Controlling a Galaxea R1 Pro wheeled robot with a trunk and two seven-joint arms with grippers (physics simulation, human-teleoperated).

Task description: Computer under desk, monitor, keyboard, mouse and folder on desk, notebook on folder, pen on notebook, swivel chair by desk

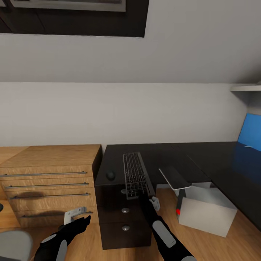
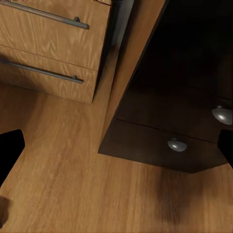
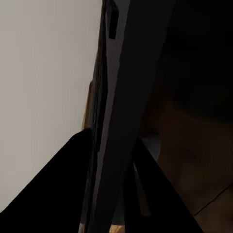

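The black keyboard [image 1: 135, 174] is held up lengthwise over the black desk [image 1: 174, 154], its near end sticking out over the front edge. My right gripper [image 1: 140, 197] is shut on that near end. In the right wrist view the keyboard [image 3: 121, 121] runs edge-on between the gripper's [image 3: 109, 194] dark fingers. The small black mouse [image 1: 110, 175] rests on the desk just left of the keyboard. The grey-white computer [image 1: 206, 210] stands on the floor under the desk. My left gripper [image 1: 78, 217] hangs open and empty, low in front of the drawers; its fingers [image 2: 9, 150] are spread wide.
A light wood chest of drawers [image 1: 50, 181] stands against the desk's left side. The desk's drawer unit [image 1: 125, 217] with round silver knobs [image 2: 177, 144] is right in front of me. A thin dark panel with a white edge [image 1: 174, 178] lies over the computer. A blue wall panel [image 1: 250, 134] is at far right.
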